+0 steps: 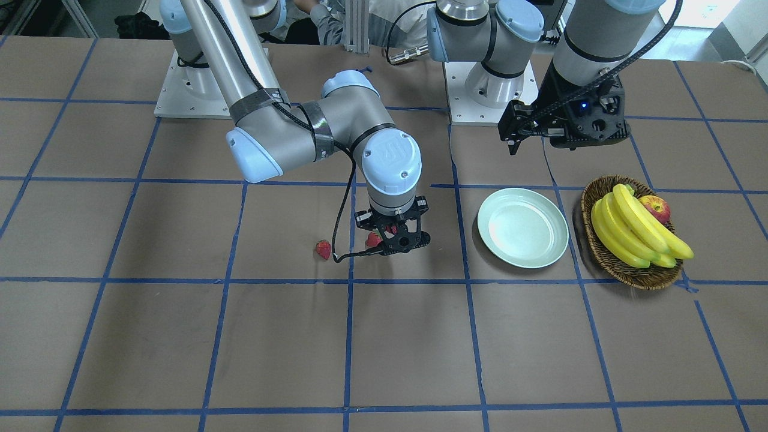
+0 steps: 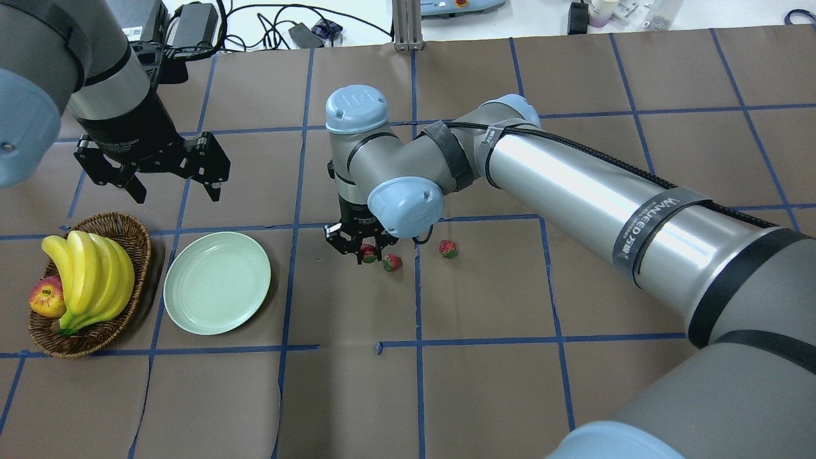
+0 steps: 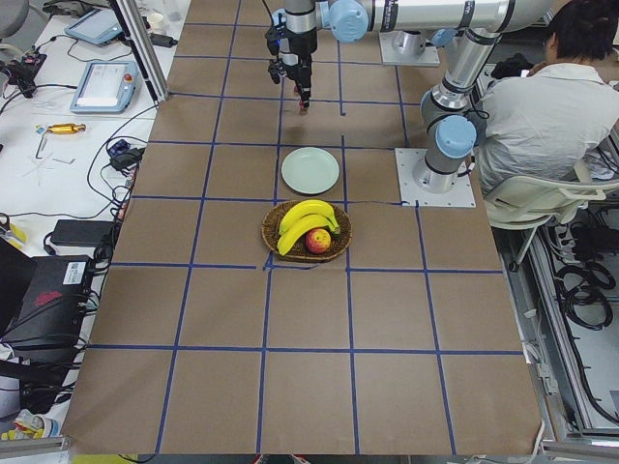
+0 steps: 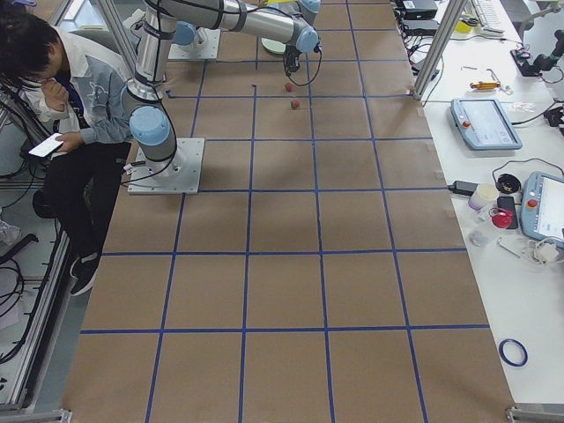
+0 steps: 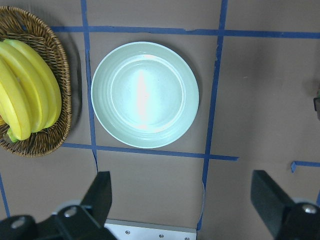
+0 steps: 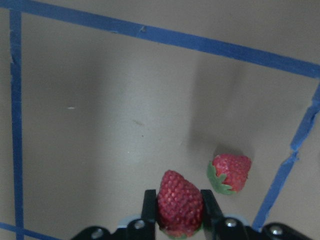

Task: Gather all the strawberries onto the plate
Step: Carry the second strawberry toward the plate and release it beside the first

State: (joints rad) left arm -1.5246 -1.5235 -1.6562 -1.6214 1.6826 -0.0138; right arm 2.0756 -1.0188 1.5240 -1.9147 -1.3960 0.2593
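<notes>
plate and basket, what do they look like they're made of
The plate looks like plastic or melamine, possibly glazed ceramic: smooth, glossy, pale mint, with a bright glare streak across its middle. The basket looks like woven wicker or rattan: matte brown, interlaced strands visible along its rim.

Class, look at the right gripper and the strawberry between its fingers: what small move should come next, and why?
Probably open the fingers. The right gripper appears shut on one strawberry, a second berry lies close beside it on the table, and the plate is empty, off to one side.
</notes>
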